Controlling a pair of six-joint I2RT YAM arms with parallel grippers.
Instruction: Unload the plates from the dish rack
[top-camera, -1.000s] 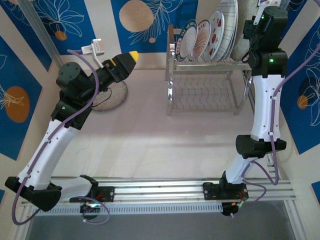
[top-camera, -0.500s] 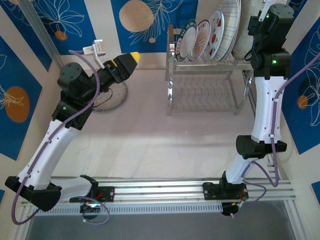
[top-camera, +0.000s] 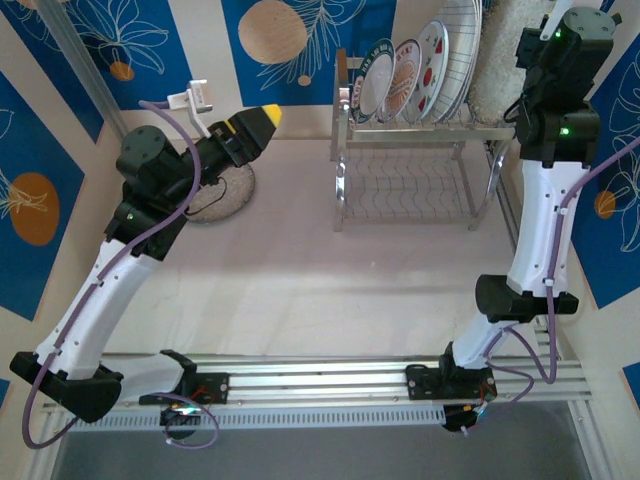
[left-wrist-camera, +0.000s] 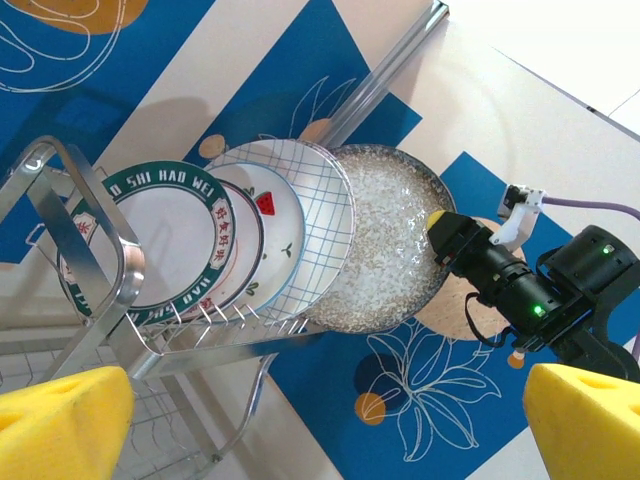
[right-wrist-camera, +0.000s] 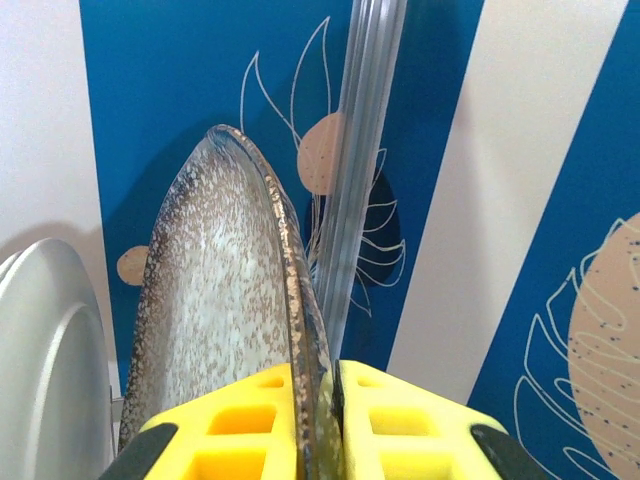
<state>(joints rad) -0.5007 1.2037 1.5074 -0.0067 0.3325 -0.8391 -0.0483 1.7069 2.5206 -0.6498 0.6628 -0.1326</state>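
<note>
One speckled grey plate (right-wrist-camera: 215, 300), pinched in the right gripper (right-wrist-camera: 318, 400), likely needed lifting clear of the dish rack (top-camera: 405, 190); left gripper (left-wrist-camera: 325, 425) gaped wide.

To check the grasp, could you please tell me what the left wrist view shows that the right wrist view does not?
Left wrist view: the dish rack, four other plates standing in it, and the right gripper from outside. Right wrist view: its yellow fingers pinching the rim edge-on. Shared: the speckled grey plate.
</note>
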